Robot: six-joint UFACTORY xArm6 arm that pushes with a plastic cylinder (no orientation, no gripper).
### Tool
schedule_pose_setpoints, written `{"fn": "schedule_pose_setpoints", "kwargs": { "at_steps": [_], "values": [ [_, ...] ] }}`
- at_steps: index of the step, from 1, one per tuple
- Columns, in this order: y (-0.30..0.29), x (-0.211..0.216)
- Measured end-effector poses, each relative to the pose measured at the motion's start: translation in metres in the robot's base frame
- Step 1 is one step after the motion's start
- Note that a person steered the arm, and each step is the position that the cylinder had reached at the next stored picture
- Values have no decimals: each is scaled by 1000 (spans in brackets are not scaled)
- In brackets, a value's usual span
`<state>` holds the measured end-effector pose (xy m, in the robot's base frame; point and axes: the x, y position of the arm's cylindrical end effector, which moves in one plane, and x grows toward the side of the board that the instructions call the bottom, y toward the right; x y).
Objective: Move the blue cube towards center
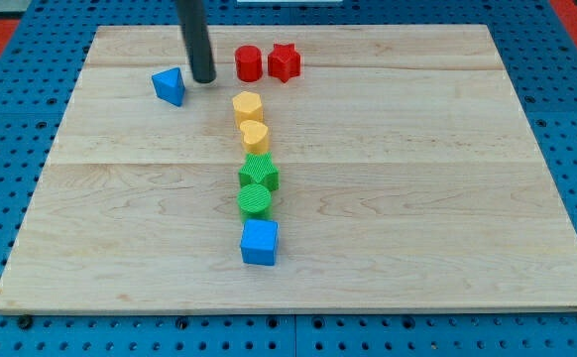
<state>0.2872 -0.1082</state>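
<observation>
The blue cube [259, 242] sits near the view's bottom, just left of the board's middle line, below a green round block [255, 199]. My tip [203, 79] is near the view's top left, far above the cube. It stands just right of a blue triangular block [170, 86] and left of a red cylinder [248, 63], touching neither.
A red star-shaped block [285, 61] lies right of the red cylinder. Two yellow blocks [247, 105] [255, 135] and a green star-shaped block [259, 174] form a column down to the green round block. The wooden board [447, 198] lies on a blue pegboard.
</observation>
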Motion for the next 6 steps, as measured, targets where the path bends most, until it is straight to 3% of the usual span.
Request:
{"fn": "schedule_pose_setpoints", "kwargs": {
  "at_steps": [1, 2, 3, 4, 5, 6],
  "values": [
    [-65, -7],
    [-75, 13],
    [11, 54],
    [-30, 57],
    [-86, 119],
    [-81, 240]
  ]
}}
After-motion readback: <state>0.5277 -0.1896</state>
